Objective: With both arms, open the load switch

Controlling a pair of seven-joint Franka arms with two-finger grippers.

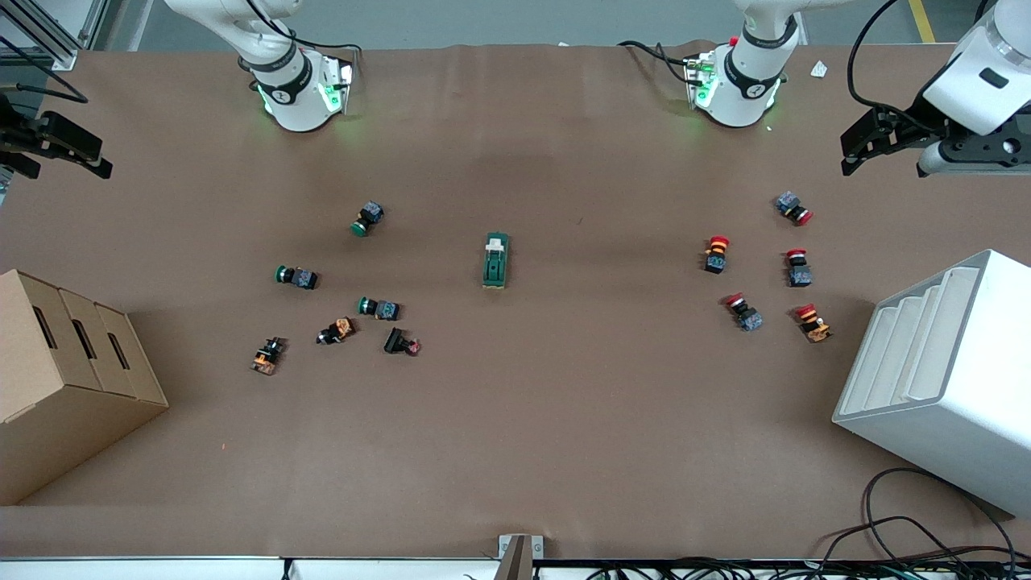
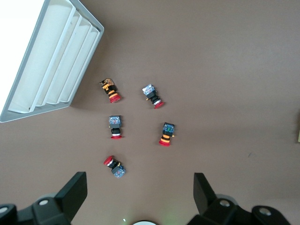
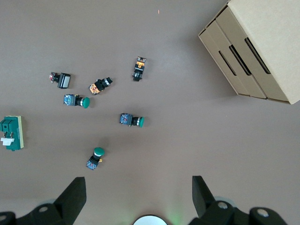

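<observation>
The load switch [image 1: 496,261] is lying flat in the middle of the table [image 1: 515,451], between 2 groups of push buttons and well apart from both – the green buttons [image 1: 296,277] toward the right arm's end, the red buttons [image 1: 716,254] toward the left arm's end. Its white lever [image 1: 496,242] is pointing toward the robots' bases. Both arms are waiting high at the table's ends and nothing is being touched. The left gripper [image 2: 140,197] is hanging open and empty over the table near the red buttons, just beside the white rack [image 1: 938,379]; the right gripper [image 3: 139,197] is hanging open and empty over the table at the right arm's end, near the cardboard box [image 1: 64,379]. From here, the risks are lying mostly in the approach. The switch is small and light, so I am judging that if 1 gripper is pushing the lever while the other is not yet clamping the body, the whole block is likely sliding or turning instead of opening. The 2 grippers are also needing to meet at 1 short object – fingers may be colliding there. A low sweep toward the middle could also knock a button.
</observation>
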